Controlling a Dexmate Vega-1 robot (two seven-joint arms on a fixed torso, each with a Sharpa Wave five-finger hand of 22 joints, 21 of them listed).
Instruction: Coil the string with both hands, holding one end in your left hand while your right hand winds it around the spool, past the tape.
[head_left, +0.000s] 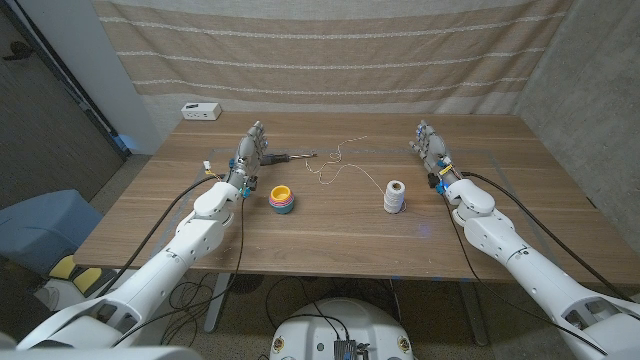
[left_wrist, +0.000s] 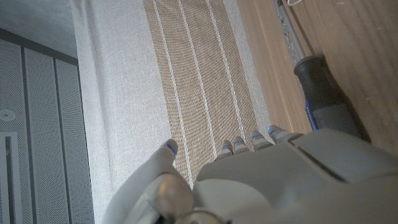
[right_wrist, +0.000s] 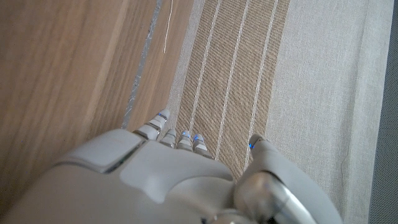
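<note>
Left hand (head_left: 252, 150): is held on its edge above the desk (head_left: 150, 215), well left of the spool, fingers apart, holding nothing. A dark-handled tool (head_left: 287, 156) lies just beside it, on the side towards the spool. A stack of coloured rings (head_left: 283, 200) sits nearer the robot, between this hand and the spool.

String (head_left: 338, 170): loose, pale, wandering across the desk from the spool back and leftward; its free end lies further back, well to the right of the tool's tip, apart from both hands.

Spool (head_left: 395, 196): upright, white, already partly wound, in the middle of the desk between the two arms. No tape can be made out on it at this size.

Right hand (head_left: 430, 148): right of the spool and further back, fingers spread, nothing in it.

Judgement: winding not yet begun; the step in hand is taking hold. The left hand should pinch the free end low against the wood, avoiding the tool handle. The right should then take the spool and keep the string lightly taut, so the turns lie side by side.

Views: the left wrist view shows the tool's black grip (left_wrist: 326, 99) close and the striped curtain (left_wrist: 199, 74) beyond the fingertips (left_wrist: 261, 140). The right wrist view catches a short length of string (right_wrist: 168, 25) on the wood.
</note>
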